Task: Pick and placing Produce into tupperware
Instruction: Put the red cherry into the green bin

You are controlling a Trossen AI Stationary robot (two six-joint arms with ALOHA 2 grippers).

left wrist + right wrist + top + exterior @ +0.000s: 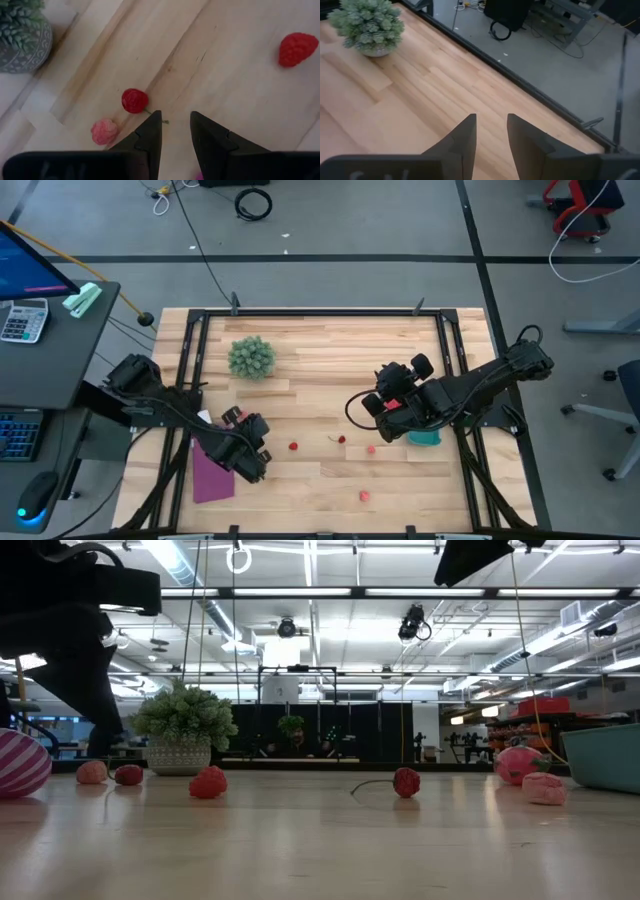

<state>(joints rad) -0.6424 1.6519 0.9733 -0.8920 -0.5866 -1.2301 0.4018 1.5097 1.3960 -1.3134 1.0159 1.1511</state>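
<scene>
Small red and pink produce pieces lie loose on the wooden table: a red one [293, 446], a cherry [341, 440], a pink one [371, 449] and another [365, 496]. The teal tupperware [427, 438] rests on the table at the right, partly hidden under the right arm. My left gripper [255, 462] hovers open near the purple mat; in its wrist view the fingers [176, 116] stand just short of a red cherry [134, 100] and a pink piece [104, 131]. My right gripper [378, 402] is open and empty above the table, left of the tub [491, 117].
A green spiky plant in a pot [251, 357] stands at the table's far left. A purple mat [212, 476] lies at the near left. In the low view a striped magenta ball [20, 765] sits at the left edge. Black frame rails border the table.
</scene>
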